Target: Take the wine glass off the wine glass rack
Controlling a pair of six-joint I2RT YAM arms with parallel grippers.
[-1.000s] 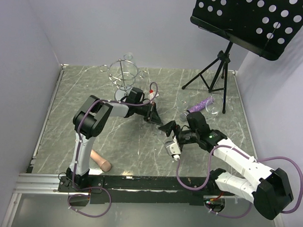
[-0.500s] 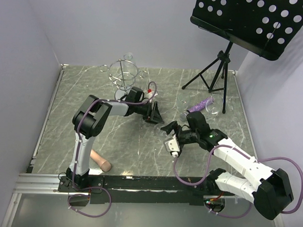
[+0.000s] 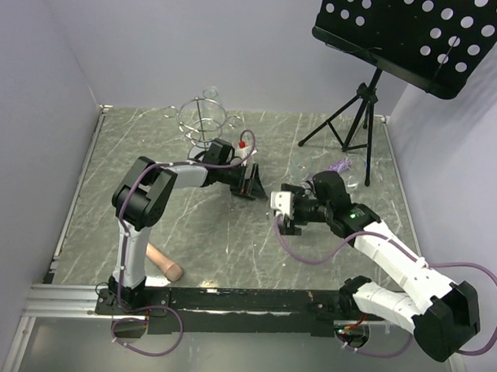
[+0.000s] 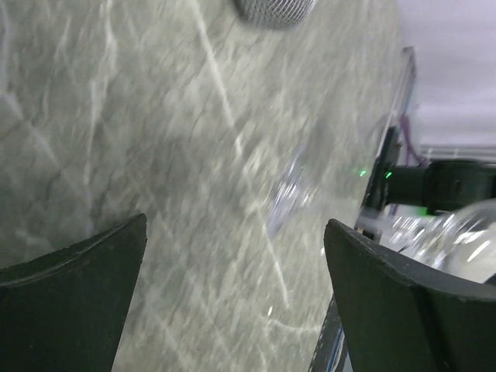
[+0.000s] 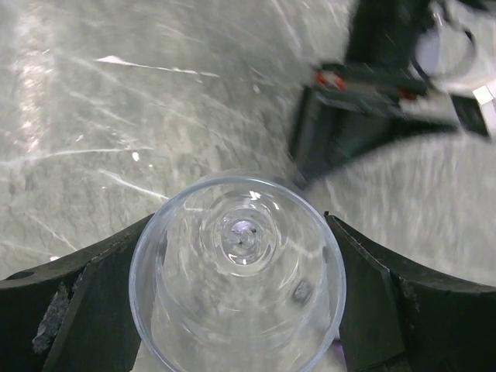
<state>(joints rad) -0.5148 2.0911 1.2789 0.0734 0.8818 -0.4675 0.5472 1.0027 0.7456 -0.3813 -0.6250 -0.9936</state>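
The silver wine glass rack [image 3: 203, 126] stands at the back left of the table. My right gripper [image 5: 240, 279] is shut on the bowl of a clear wine glass [image 5: 232, 232], with a black finger on each side. I look straight into its mouth. In the top view that gripper [image 3: 285, 210] is at mid-table. My left gripper [image 3: 250, 184] is just left of it, between it and the rack. The left gripper [image 4: 236, 263] is open with only bare table between its fingers. The held glass [image 4: 465, 232] shows at the right edge of the left wrist view.
A black music stand [image 3: 417, 37] rises at the back right, its tripod legs [image 3: 353, 124] on the table. A clear glass [image 3: 357, 172] and a purple thing [image 3: 339, 166] lie near them. Another glass [image 3: 209, 93] hangs on the rack's far side. A tan peg [image 3: 164, 265] lies front left.
The left jaws went from shut to wide open. The right gripper, with the glass in it, lifted, turned and moved farther from the near edge.
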